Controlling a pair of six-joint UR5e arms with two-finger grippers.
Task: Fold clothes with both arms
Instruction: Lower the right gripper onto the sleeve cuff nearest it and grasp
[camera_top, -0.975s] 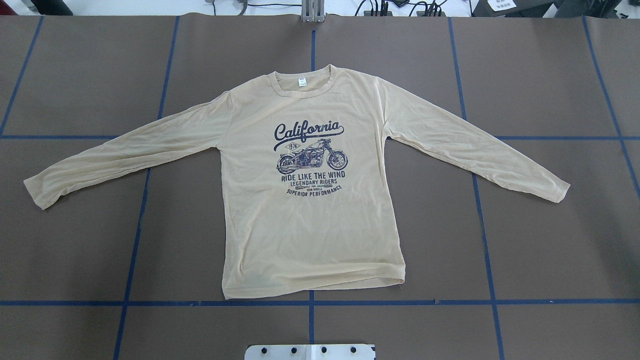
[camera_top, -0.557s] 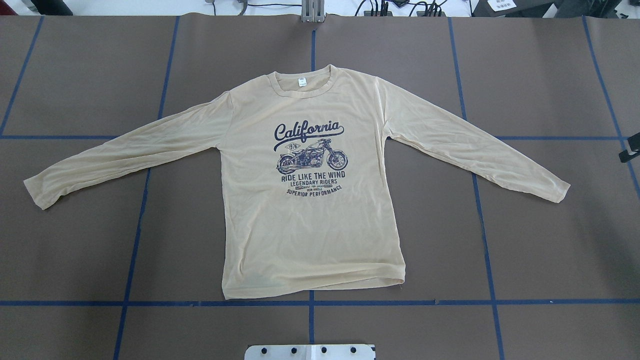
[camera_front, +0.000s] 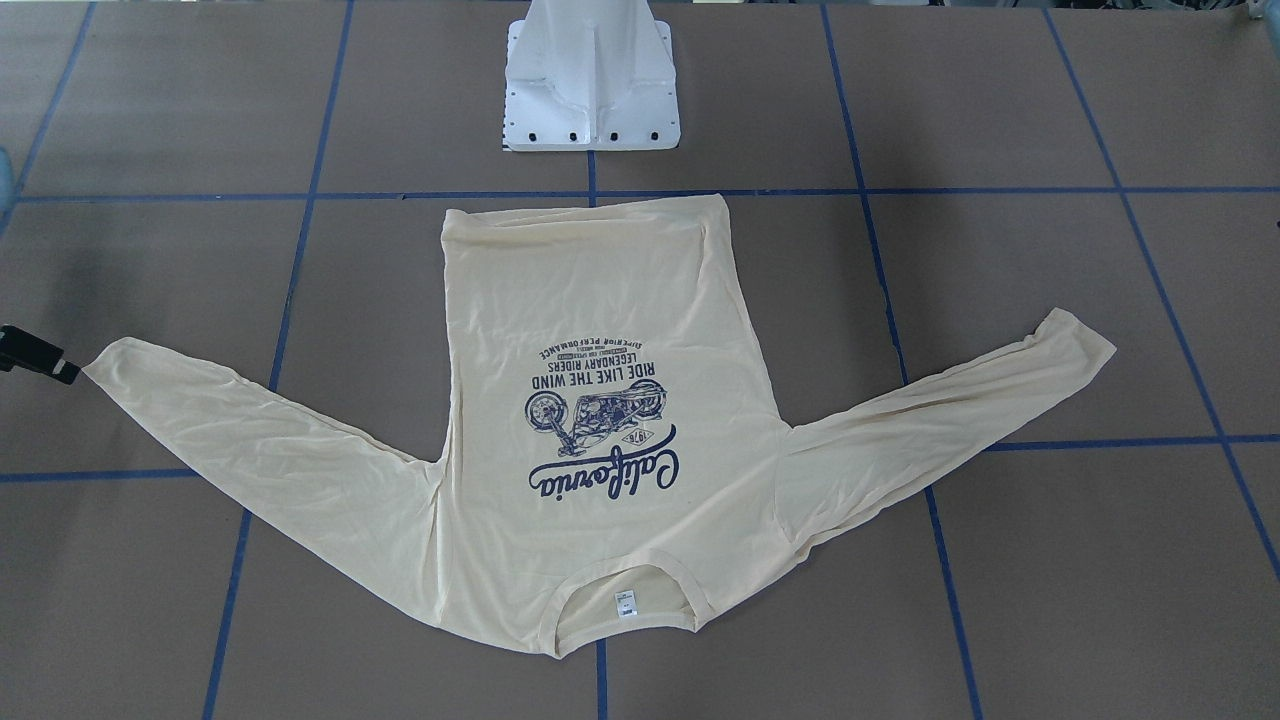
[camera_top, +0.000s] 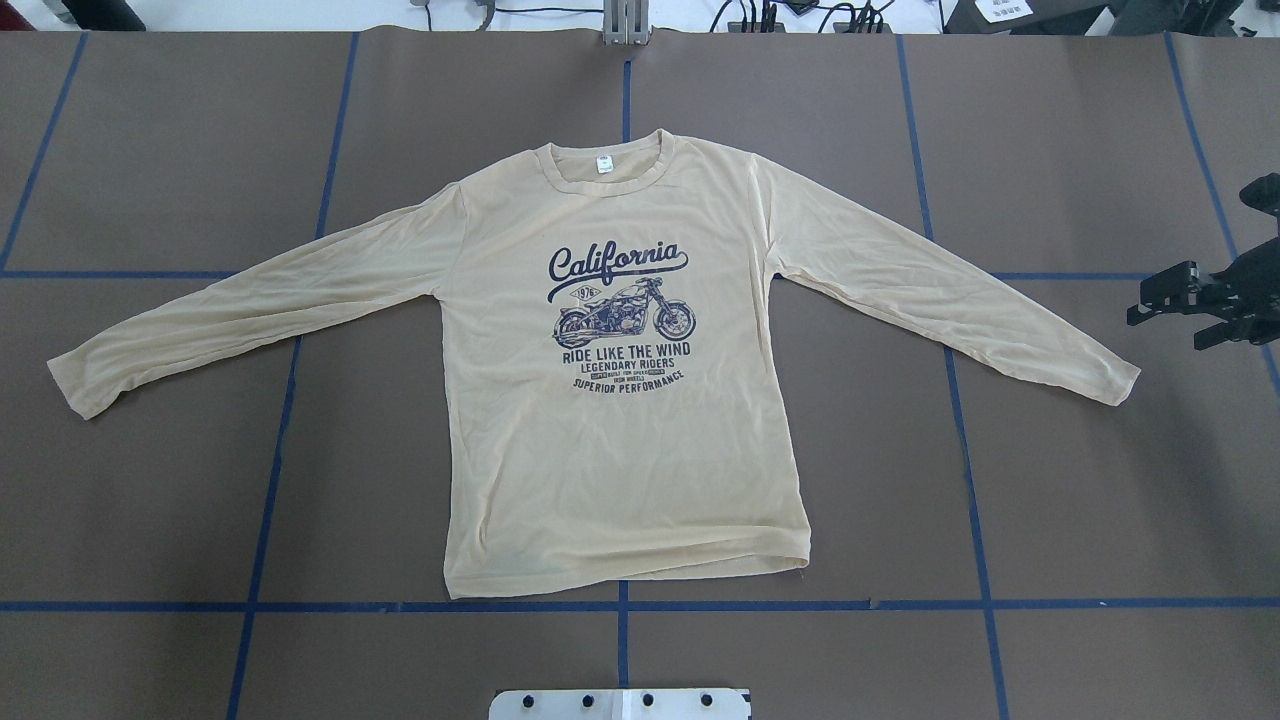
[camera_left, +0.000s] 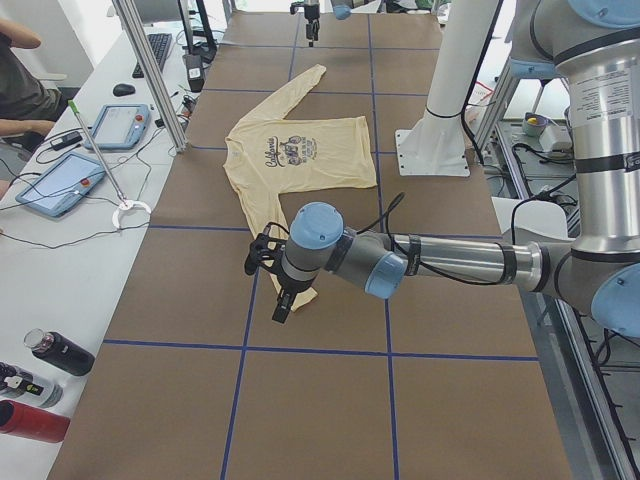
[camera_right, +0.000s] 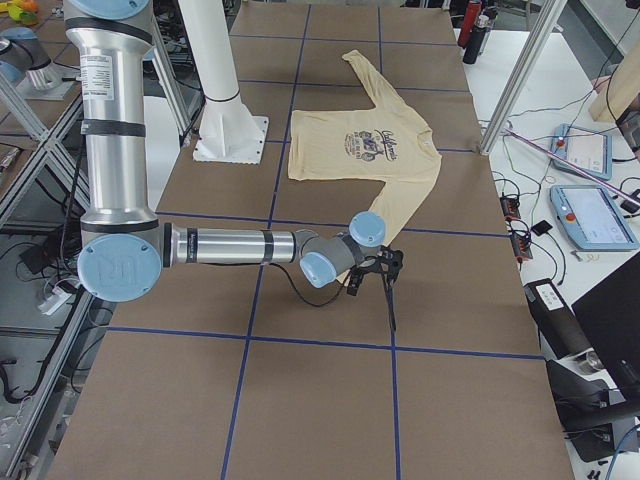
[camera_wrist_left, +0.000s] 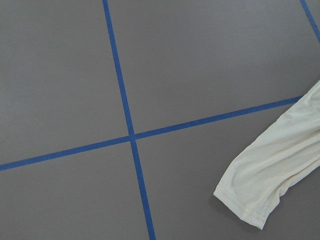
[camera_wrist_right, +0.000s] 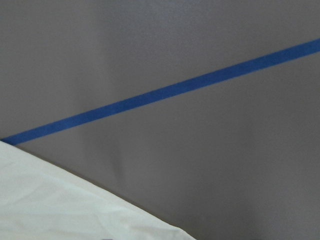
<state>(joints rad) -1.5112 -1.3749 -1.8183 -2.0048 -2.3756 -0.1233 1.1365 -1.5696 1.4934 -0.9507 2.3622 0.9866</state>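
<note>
The cream-yellow long-sleeved shirt (camera_top: 620, 450) lies flat and face up on the brown table, with both sleeves spread and the collar far from the robot base. It also shows in the front-facing view (camera_front: 600, 300). My right gripper (camera_top: 1185, 315) hovers just right of the right sleeve cuff (camera_top: 1115, 380), its fingers apart and empty; it also shows at the edge of the front-facing view (camera_front: 40, 357). My left gripper (camera_left: 268, 280) shows only in the exterior left view, above the left cuff (camera_wrist_left: 250, 205). It is open.
The white pedestal base (camera_front: 590, 80) stands at the near edge behind the shirt hem. Blue tape lines (camera_top: 620, 606) grid the table. Tablets (camera_left: 60, 185) and bottles (camera_left: 40, 355) lie on a side bench past the far edge, near a metal post (camera_left: 150, 75).
My right gripper has come in from the right edge of the overhead view and moved left toward the right sleeve cuff. The shirt has not moved.
</note>
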